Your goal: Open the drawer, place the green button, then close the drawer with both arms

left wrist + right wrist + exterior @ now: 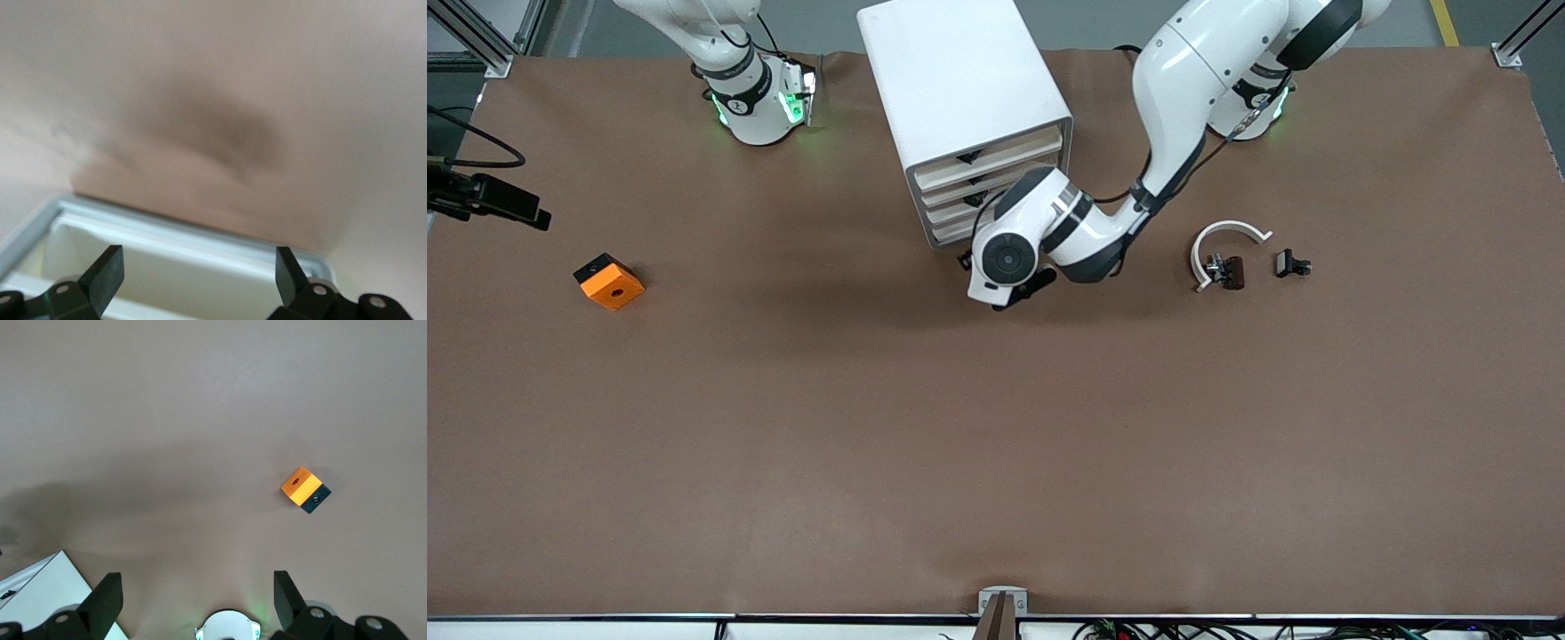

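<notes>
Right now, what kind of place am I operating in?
Likely a robotics lab test bench: a brown-covered table framed by aluminium rails, a white drawer cabinet at the left arm's tool, and loose small parts like the orange block.

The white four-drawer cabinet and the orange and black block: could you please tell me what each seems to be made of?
The white four-drawer cabinet looks like smooth moulded plastic with a satin finish: rounded corners, even colour, soft sheen. The orange and black block also seems plastic, matte, possibly printed: flat colour and crisp edges, though that is uncertain.
</notes>
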